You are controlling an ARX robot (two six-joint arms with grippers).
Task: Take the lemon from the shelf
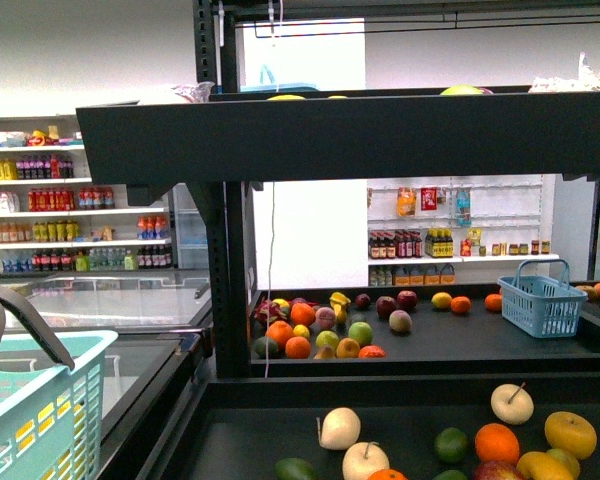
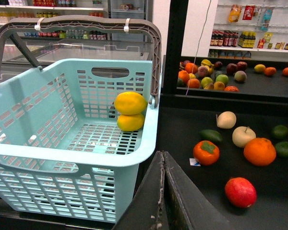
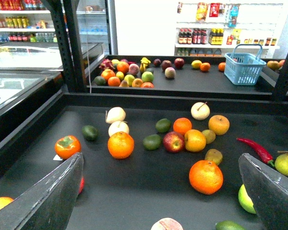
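White wall (image 1: 310, 220) behind; white wall shelves (image 1: 75, 215) of bottles at left, more shelves (image 1: 455, 257) at right; glass-topped freezer (image 1: 110, 300) below; even, bright indoor light.

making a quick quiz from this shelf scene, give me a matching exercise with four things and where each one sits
Things:
1. two yellow fruits
2. small blue basket
3. red chili pepper
4. right gripper

Places:
A. far tray of the shelf, at its right end
B. near tray, beside a green-yellow fruit
C. inside the light blue basket
D. open above the near tray

Pairs: 1-C, 2-A, 3-B, 4-D
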